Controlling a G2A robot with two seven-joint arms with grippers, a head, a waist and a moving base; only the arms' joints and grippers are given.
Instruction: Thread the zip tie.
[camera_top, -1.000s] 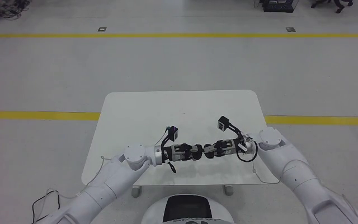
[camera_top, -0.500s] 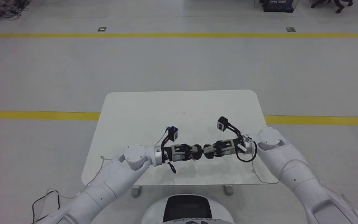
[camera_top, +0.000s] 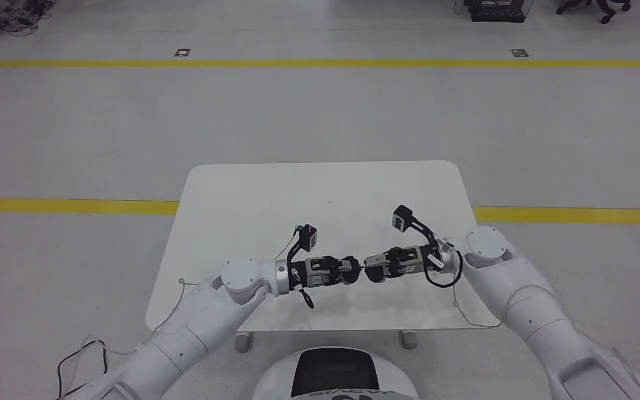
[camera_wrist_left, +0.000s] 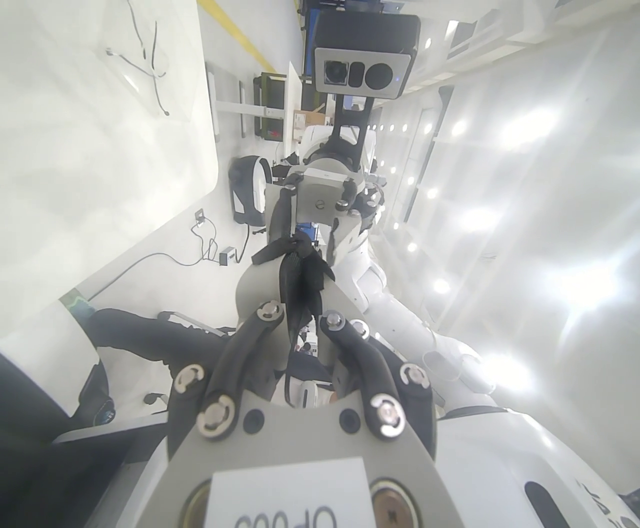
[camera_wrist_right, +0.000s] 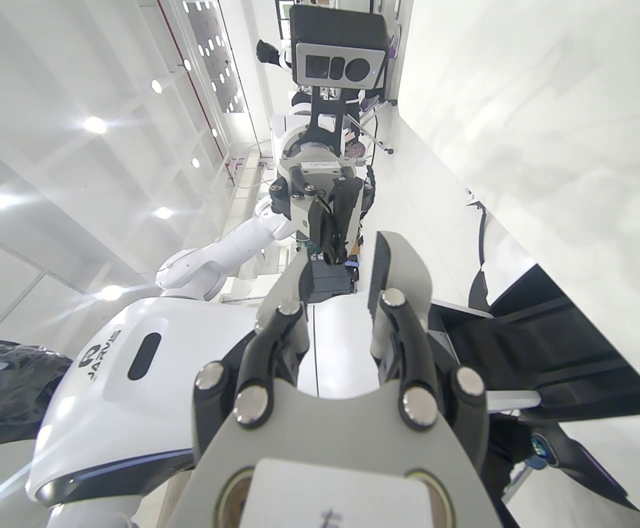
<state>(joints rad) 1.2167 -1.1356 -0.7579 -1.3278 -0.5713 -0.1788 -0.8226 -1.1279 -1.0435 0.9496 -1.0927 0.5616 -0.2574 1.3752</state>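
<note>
Two grippers face each other nose to nose above the near edge of the white table (camera_top: 250, 190). Only a narrow gap separates the left gripper (camera_top: 354, 267) from the right gripper (camera_top: 369, 267). The black zip tie (camera_wrist_left: 300, 280), pinched in the left gripper, juts into that gap. It points at the space between the right gripper's spread fingers (camera_wrist_right: 400, 272), the one passage straight ahead. A left wrist camera (camera_top: 307, 238) and a right wrist camera (camera_top: 402, 218) stand on raised brackets over the wrists, and black cables (camera_top: 441, 281) loop off them, crowding the flanks. Room to swing lies over the table's far half, beyond the arms.
</note>
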